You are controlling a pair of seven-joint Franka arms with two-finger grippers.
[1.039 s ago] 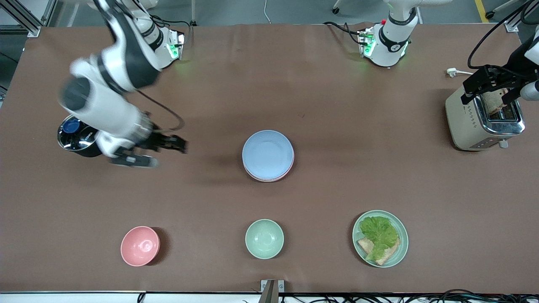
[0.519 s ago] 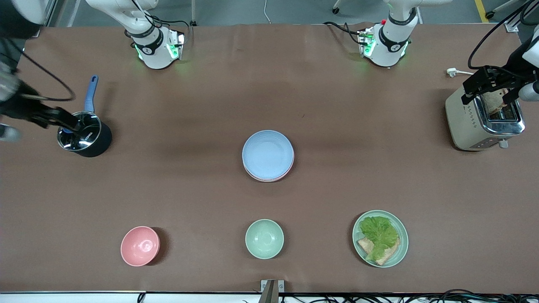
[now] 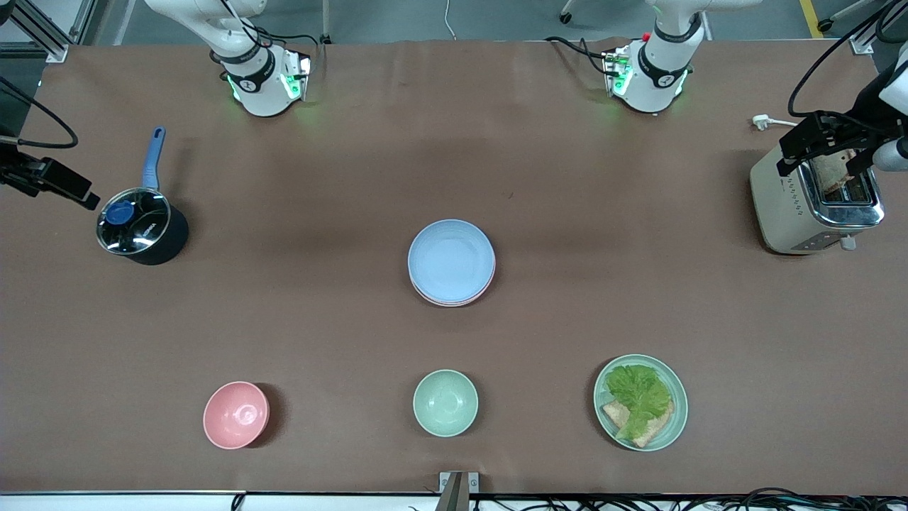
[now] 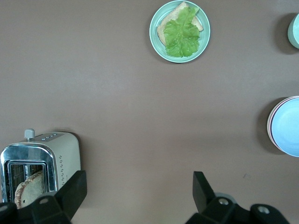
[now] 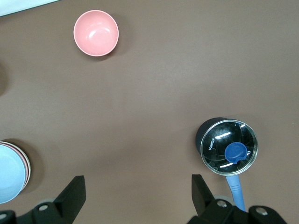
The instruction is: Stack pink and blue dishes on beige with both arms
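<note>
At the right arm's end of the table, the right gripper (image 3: pixel 53 186) hangs with its fingers spread wide and nothing between them, as the right wrist view shows (image 5: pixel 135 196). Just beside it, toward the middle of the table, stands a dark pot (image 3: pixel 142 231) with a glass lid, a blue knob and a blue handle. Nearer the front camera than this gripper, and well apart from it, sits a pink bowl (image 3: pixel 236 414).

Midway between the two grippers, well apart from both, lies the stack of plates. The blue plate (image 3: pixel 451 260) is on top, and the rim of the pink plate (image 3: pixel 454 302) shows just under it. The beige plate cannot be made out beneath them. The left wrist view shows the same stack at its edge, blue (image 4: pixel 288 126) over a pink rim (image 4: pixel 271 128). Nearer the front camera than the stack sits a green bowl (image 3: pixel 445 402), and beside that, toward the left arm's end, a green plate (image 3: pixel 670 419) with lettuce and bread.

At the left arm's end, the left gripper (image 3: pixel 823 149) hangs over a silver toaster (image 3: pixel 787 209) that holds toast. Its fingers are spread wide and empty, as the left wrist view shows (image 4: pixel 138 196).
</note>
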